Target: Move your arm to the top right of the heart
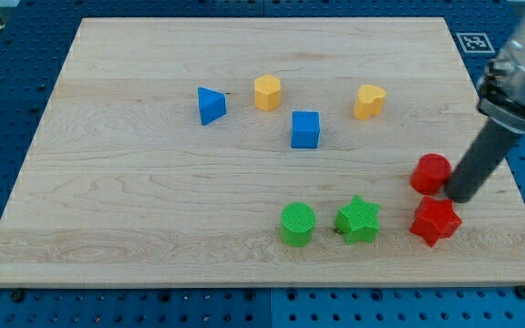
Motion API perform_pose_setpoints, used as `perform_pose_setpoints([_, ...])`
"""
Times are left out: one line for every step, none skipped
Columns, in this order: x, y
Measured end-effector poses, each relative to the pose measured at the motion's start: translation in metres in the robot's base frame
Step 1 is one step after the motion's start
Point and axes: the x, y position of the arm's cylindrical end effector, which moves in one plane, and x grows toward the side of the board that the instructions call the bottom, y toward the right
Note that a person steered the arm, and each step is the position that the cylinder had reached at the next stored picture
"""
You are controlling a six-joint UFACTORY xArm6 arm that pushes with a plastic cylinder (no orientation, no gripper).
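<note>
The yellow heart [369, 100] lies on the wooden board [153, 210] in the upper right part. My tip [456, 196] is at the view's right, well below and to the right of the heart. It sits just right of the red cylinder [430, 173] and just above the red star [435, 220]. I cannot tell whether it touches the cylinder.
A yellow hexagonal block [267, 92], a blue triangle [211, 105] and a blue cube [305, 128] lie in the upper middle. A green cylinder [297, 224] and a green star [358, 220] lie near the bottom. The board's right edge is close to my tip.
</note>
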Motion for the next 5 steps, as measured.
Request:
perform_pose_setpoints([-0.010,-0.032])
perform_pose_setpoints([-0.011,-0.045])
perform_pose_setpoints([0.001,-0.004])
perform_pose_setpoints([-0.016,0.039])
perform_pose_setpoints([-0.074,0.041])
